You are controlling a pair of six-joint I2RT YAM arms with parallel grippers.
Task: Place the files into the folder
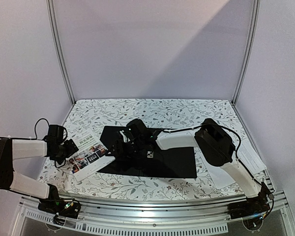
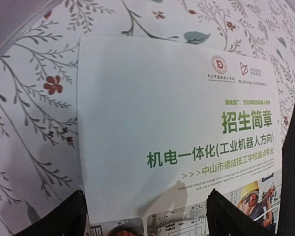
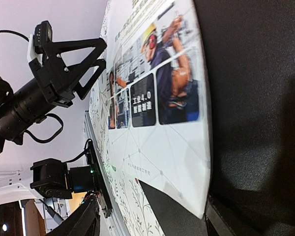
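Now | 1 leaflet [image 1: 88, 156] | 1 folder [image 1: 172, 160] | left end effector [image 1: 73, 146], right end effector [image 1: 117, 148]: apart

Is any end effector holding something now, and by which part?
Nothing seems held. The left end effector is open above the leaflet; the right end effector is open around its corner, over the folder.

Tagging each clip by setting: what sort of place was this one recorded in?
Most likely a purpose-built robot recording booth, not a real office: plain pale walls held by metal corner posts, a floral tablecloth, and a metal mounting rail along the near edge.
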